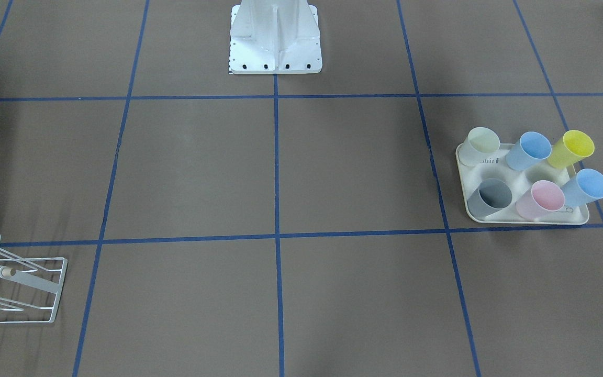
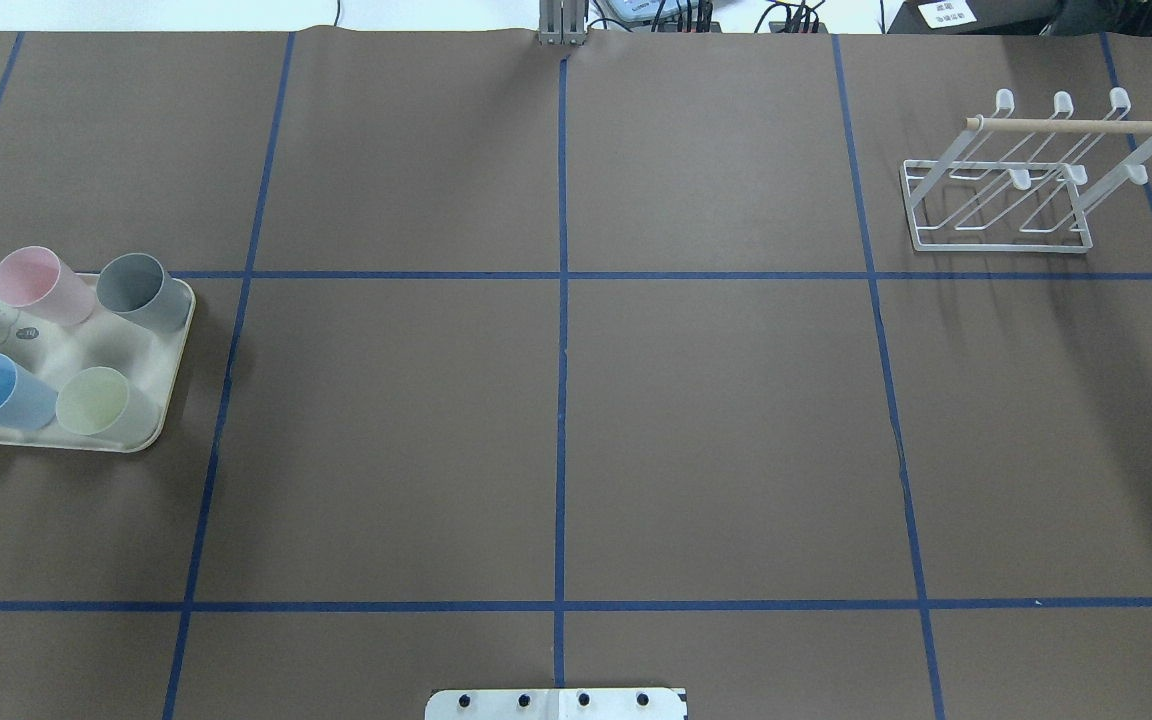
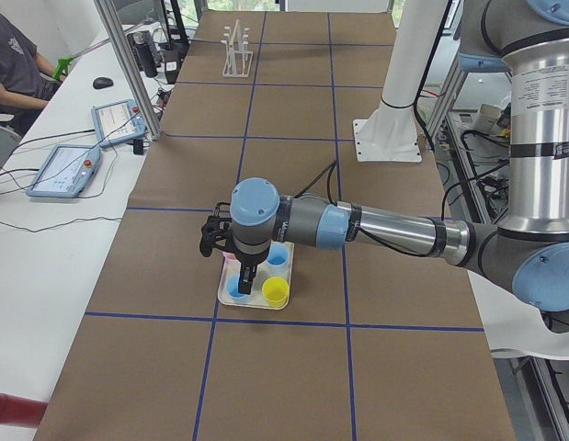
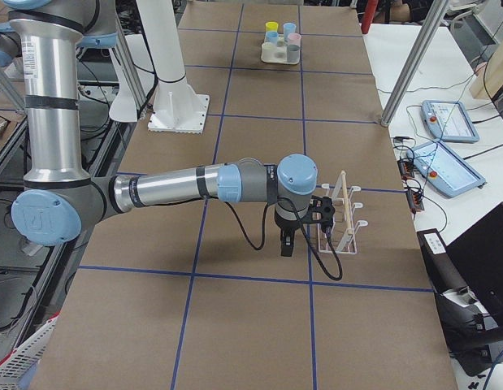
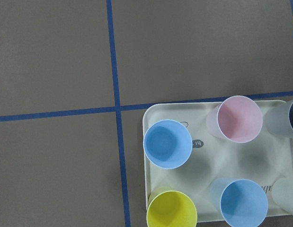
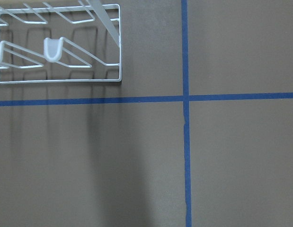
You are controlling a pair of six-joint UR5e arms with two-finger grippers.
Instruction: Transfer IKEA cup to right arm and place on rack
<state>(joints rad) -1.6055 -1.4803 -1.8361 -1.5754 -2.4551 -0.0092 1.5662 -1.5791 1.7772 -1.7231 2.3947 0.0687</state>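
From across the table [image 1: 202, 167]: brown covering gridded with blue tape [image 1: 276, 173]. A cream tray [image 1: 495, 170] carries six upright cups [image 1: 542, 199]; the rack [image 1: 45, 283] stands well apart at the other end. Overhead shows the same spread. From the left end, the left gripper [image 3: 244, 283] hangs over the tray, with a person [image 3: 13, 64] seated by the side bench. From the right end, the right gripper [image 4: 288, 242] hovers just beside the rack. I cannot tell whether either is open or closed.

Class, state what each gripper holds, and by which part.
Nothing appears held: all six cups stand on the tray, left gripper above them, right gripper beside the rack.
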